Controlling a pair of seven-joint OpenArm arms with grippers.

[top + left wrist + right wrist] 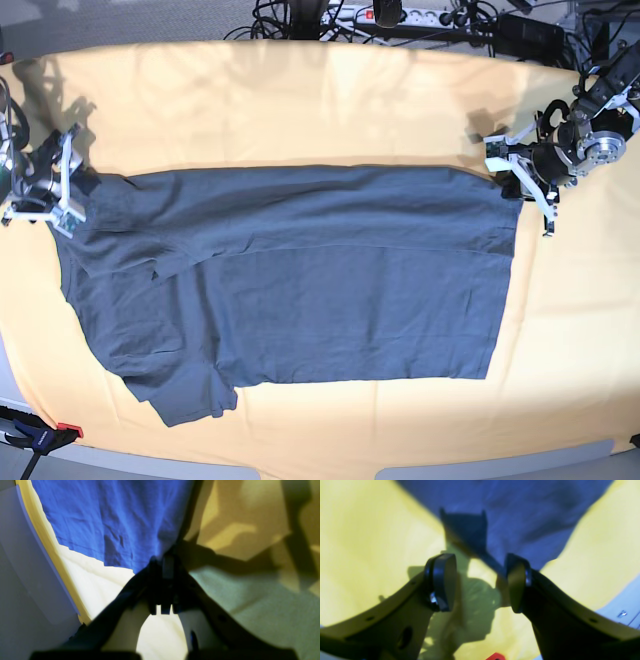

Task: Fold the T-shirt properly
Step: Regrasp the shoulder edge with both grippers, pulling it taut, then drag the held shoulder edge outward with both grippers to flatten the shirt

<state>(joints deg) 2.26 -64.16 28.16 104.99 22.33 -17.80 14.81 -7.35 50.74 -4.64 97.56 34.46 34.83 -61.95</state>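
Soft, limp shirt lies flat; left gripper pinches its hem corner, right gripper gapes wide over the sleeve edge.

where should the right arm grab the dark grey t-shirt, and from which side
Judging by how it lies, take the dark slate-grey cotton T-shirt at its far shoulder corner, beside the open right gripper, coming from above at the outer edge. The cloth lies flat on the orange-yellow table cover, so only an edge gives the fingers something to pinch.
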